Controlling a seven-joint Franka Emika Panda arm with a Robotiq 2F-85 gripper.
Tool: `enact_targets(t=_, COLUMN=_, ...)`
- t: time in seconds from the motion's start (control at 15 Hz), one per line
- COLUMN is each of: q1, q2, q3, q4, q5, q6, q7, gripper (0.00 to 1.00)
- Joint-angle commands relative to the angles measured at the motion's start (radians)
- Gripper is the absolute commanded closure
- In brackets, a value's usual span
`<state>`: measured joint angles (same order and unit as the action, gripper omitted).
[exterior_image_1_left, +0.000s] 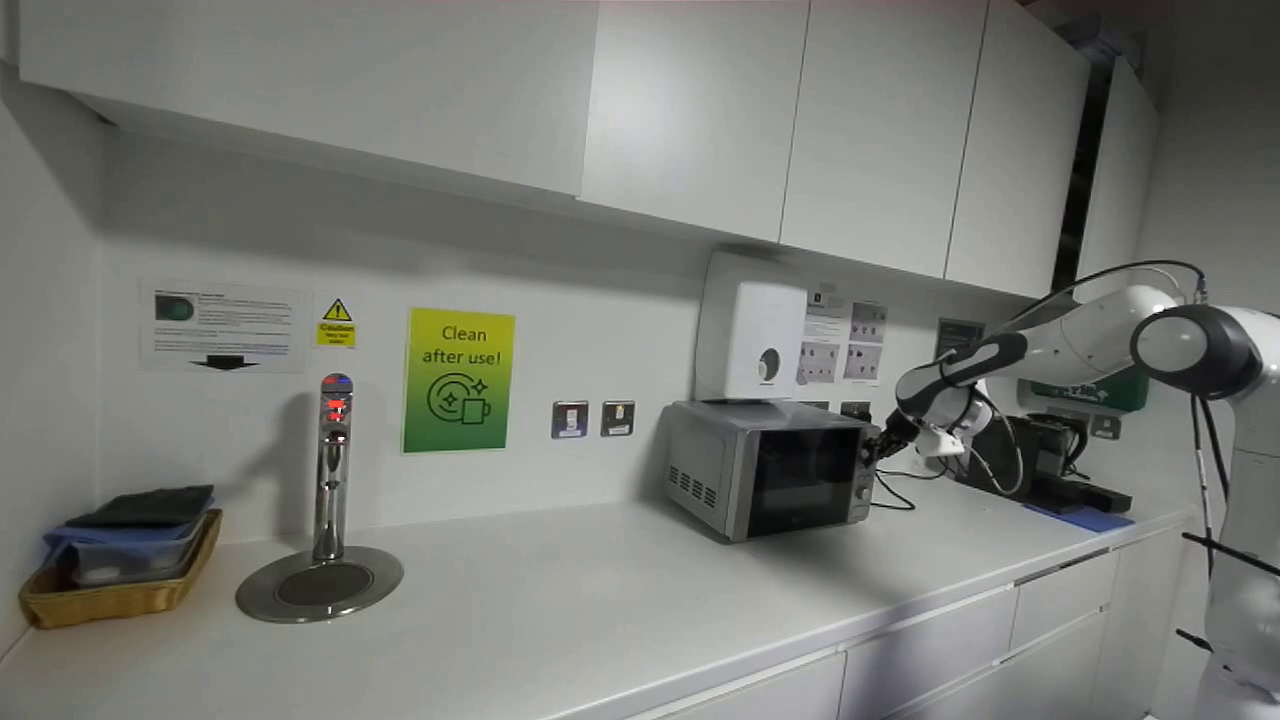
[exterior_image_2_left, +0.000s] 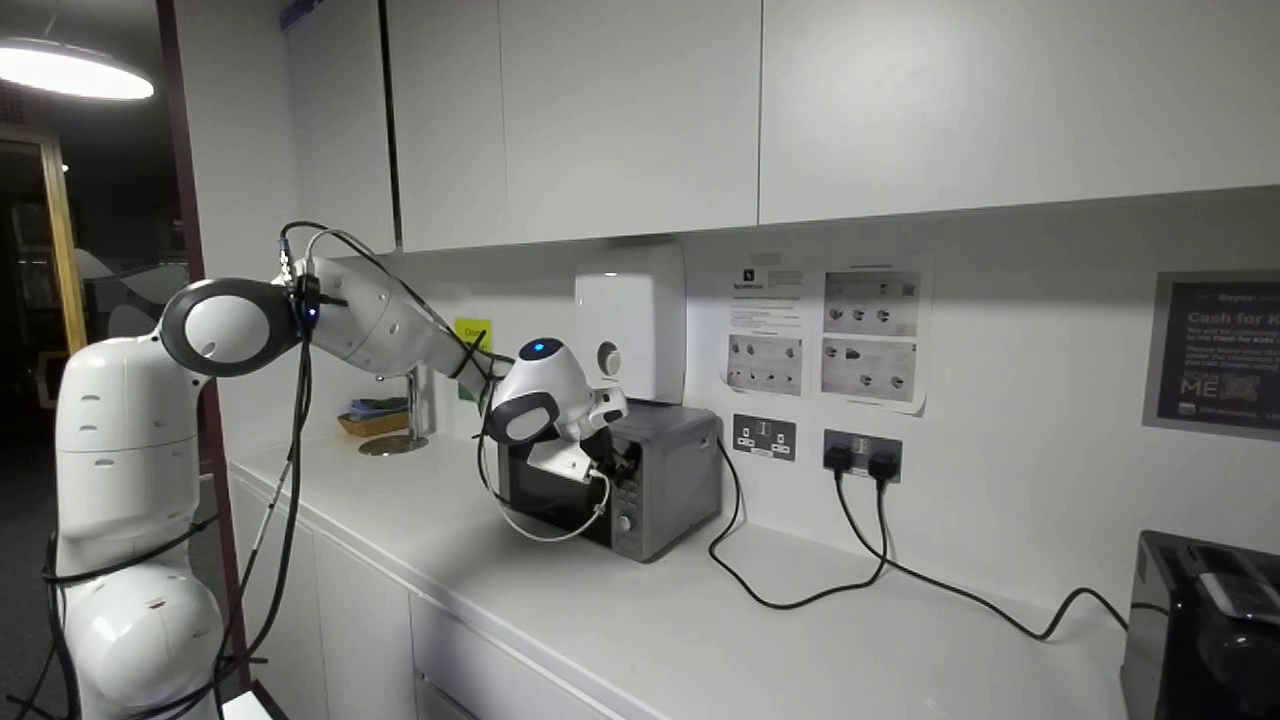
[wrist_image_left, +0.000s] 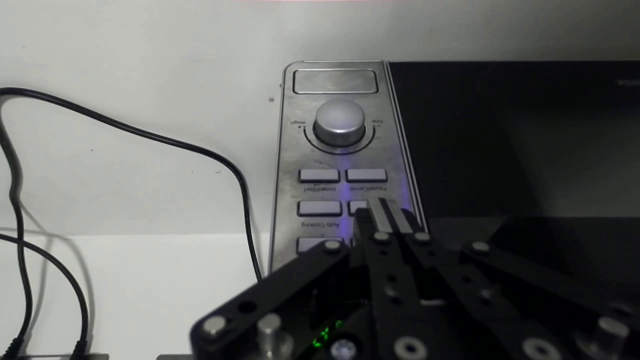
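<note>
My gripper (wrist_image_left: 384, 204) is shut with nothing visible between its fingers. In the wrist view, which looks upside down, its tips lie over the silver control panel (wrist_image_left: 332, 162) of a microwave and partly cover a button. I cannot tell whether the tips touch the panel. The Pause/Cancel button (wrist_image_left: 366, 175), the Instant/Start button (wrist_image_left: 319, 175) and the round silver knob (wrist_image_left: 340, 121) show beyond the tips. The lower buttons are partly hidden by the fingers. In both exterior views the gripper (exterior_image_1_left: 876, 448) (exterior_image_2_left: 622, 462) is at the front of the grey microwave (exterior_image_1_left: 695, 470) (exterior_image_2_left: 682, 480).
The microwave stands on a white counter (exterior_image_1_left: 560, 600) under wall cupboards (exterior_image_1_left: 690, 110). Black cables (exterior_image_2_left: 765, 600) run from sockets (exterior_image_2_left: 862, 450). A coffee machine (exterior_image_2_left: 1190, 620) stands along the counter. A tap (exterior_image_1_left: 330, 480) and a basket (exterior_image_1_left: 110, 603) stand at the far end. A dispenser (exterior_image_1_left: 745, 330) hangs behind the microwave.
</note>
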<state>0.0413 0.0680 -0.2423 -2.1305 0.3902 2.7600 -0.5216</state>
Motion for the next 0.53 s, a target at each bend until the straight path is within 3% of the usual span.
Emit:
enact_targets(t=0.0, q1=-0.005, q2=-0.096, q3=-0.011, q4=-0.078, q5=-0.048, q6=-0.008, q7=-0.023, gripper=1.0)
enact_targets(t=0.47, q1=-0.028, q2=-0.255, q3=-0.04, q4=-0.26, q5=-0.168, q6=-0.043, q7=-0.075, gripper=1.0)
